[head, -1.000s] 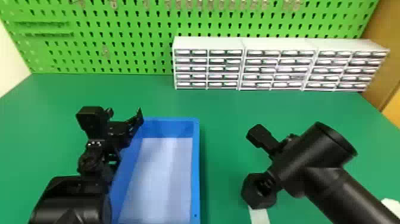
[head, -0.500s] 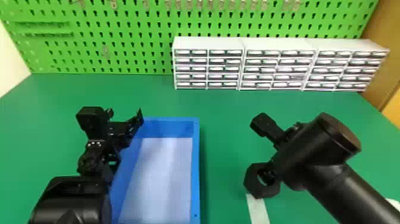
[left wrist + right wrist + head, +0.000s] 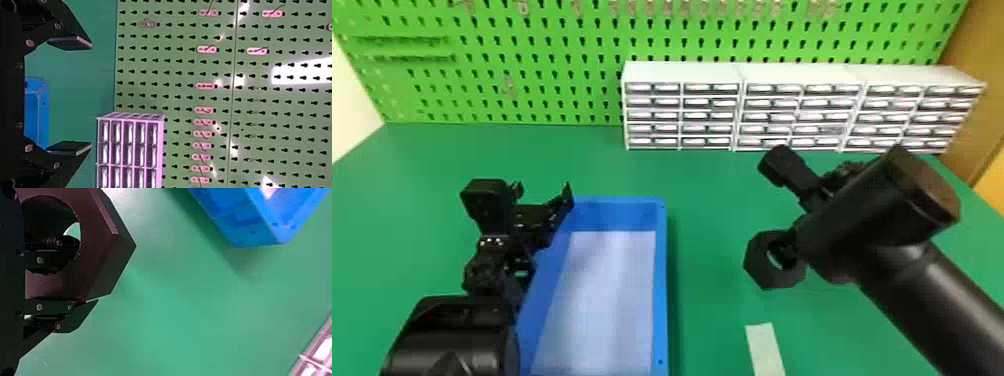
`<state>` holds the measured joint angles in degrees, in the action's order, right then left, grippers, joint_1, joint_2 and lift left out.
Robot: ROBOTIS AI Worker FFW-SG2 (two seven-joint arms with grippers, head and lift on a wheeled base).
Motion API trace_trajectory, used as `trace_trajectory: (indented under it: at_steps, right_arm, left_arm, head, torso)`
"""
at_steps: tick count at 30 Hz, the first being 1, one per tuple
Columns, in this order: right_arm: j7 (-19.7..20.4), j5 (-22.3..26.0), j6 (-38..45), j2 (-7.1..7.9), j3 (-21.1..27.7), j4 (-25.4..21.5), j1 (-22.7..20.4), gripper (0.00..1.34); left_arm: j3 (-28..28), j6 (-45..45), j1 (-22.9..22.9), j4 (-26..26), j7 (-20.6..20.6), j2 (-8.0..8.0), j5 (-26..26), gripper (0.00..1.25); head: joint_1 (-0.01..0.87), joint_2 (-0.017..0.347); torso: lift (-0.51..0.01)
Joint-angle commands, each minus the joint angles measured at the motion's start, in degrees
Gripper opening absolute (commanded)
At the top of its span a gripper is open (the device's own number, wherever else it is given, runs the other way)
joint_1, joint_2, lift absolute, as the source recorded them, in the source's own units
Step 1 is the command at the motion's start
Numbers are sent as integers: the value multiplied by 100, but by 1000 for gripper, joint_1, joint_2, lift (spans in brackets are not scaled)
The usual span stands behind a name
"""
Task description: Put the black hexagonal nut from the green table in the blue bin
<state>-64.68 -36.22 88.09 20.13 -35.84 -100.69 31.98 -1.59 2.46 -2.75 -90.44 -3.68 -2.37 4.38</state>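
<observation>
Gripping black plastic hexagonal nut (image 3: pixel 98 254) in right jaws, parted by about the ring's thickness, one side in the hole, other outside. Held over green worktop (image 3: pixel 707 285), right of blue rectangular plastic bin (image 3: pixel 660 300). Carry left, clear the rim, centre, lower, release without snagging the hole. In left jaws, spread wide by bin: nothing.

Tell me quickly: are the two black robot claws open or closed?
Left black gripper: open, empty.
Right black gripper: closed on the black hexagonal nut, one finger through its hole.
</observation>
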Motion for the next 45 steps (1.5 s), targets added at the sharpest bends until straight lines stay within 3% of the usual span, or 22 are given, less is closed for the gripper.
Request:
trace_trajectory:
  at_steps: [1,15,24,36,45]
  right_arm:
    - [-1,-61,-47,-18,33,-100,168,301]
    - [-1,-131,-310,-237,130,-223,687,302]
    - [43,-149,-539,-431,-64,-197,1082,302]
    - [913,537,-829,-712,-169,-12,1381,302]
    - [1889,1618,-1119,-817,-248,155,1583,302]
  left_arm:
    - [1,0,-7,0,-1,0,1,887]
    - [1,0,-24,0,8,-9,-8,887]
    - [27,0,-50,26,8,-9,-16,887]
    - [45,0,-59,44,8,-9,-16,887]
    - [54,0,-68,53,8,-17,-16,887]
  head:
    - [686,51]
    - [686,51]
    - [686,51]
    - [686,51]
    - [686,51]
  torso:
    - [-96]
    - [-96]
    - [-96]
    - [-96]
    - [-96]
